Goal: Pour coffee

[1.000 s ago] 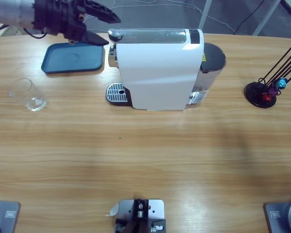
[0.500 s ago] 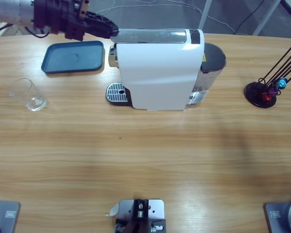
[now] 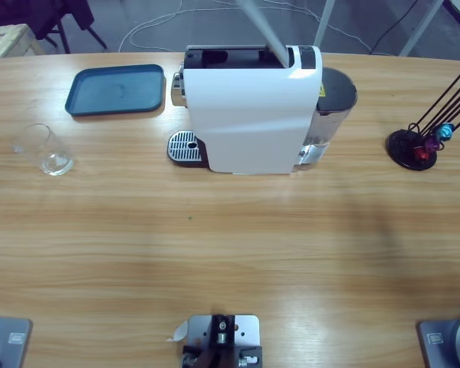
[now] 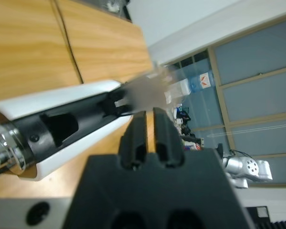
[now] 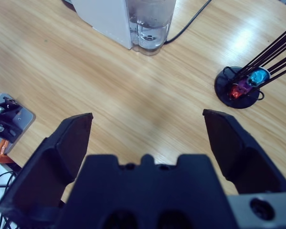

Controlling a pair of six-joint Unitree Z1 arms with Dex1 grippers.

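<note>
The white coffee machine (image 3: 253,111) stands at the table's back middle with its silver lever (image 3: 262,31) swung up and the dark capsule slot (image 3: 230,55) on top open. An empty glass (image 3: 44,149) stands far to the left of its drip grate (image 3: 185,146). In the left wrist view my left gripper (image 4: 147,112) is shut and empty just over the machine (image 4: 47,102), with the blurred lever (image 4: 143,90) past its tips. My right gripper (image 5: 147,117) hangs open and empty above bare table, near the water tank (image 5: 150,24). Neither arm shows in the high view.
A blue tray (image 3: 116,90) lies behind the glass at the back left. A black capsule stand (image 3: 418,146) with coloured capsules sits at the right, and it also shows in the right wrist view as the capsule stand (image 5: 238,88). A black cable (image 5: 193,21) runs from the machine.
The arm at the top left shut its gripper at the lever, then left the high view. The lever, flat before, now stands raised and the slot is open.
</note>
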